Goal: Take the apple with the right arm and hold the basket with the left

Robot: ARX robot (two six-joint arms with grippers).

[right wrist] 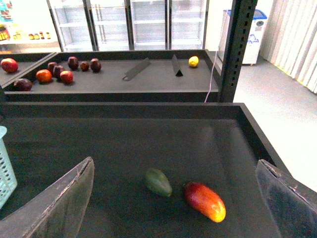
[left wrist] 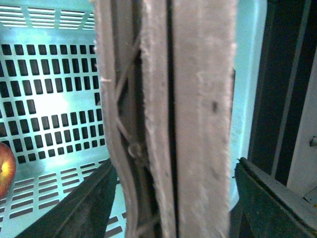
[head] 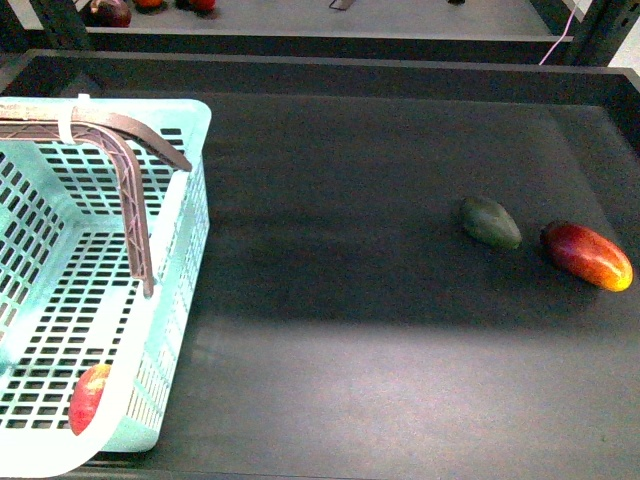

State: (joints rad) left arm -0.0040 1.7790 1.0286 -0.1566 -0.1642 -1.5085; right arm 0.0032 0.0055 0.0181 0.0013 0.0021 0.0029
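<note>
The pale mint basket (head: 175, 300) stands at the left of the dark table, its brown ribbed handles (head: 130, 200) raised. The red apple (head: 90, 397) lies inside it near the front corner, and shows at the edge of the left wrist view as the apple (left wrist: 5, 168). My left gripper (left wrist: 173, 198) is open over the basket's handles (left wrist: 198, 124), which fill that view. Neither arm appears in the front view. My right gripper (right wrist: 176, 198) is open and empty, held above the table over the green fruit and the mango.
A dark green fruit (head: 490, 222) and a red-orange mango (head: 587, 256) lie at the table's right, the same fruit (right wrist: 158, 182) and mango (right wrist: 204, 201) under the right gripper. A back shelf (right wrist: 109, 74) carries several red fruits and a lemon (right wrist: 193, 61). A black post (right wrist: 235, 49) stands right.
</note>
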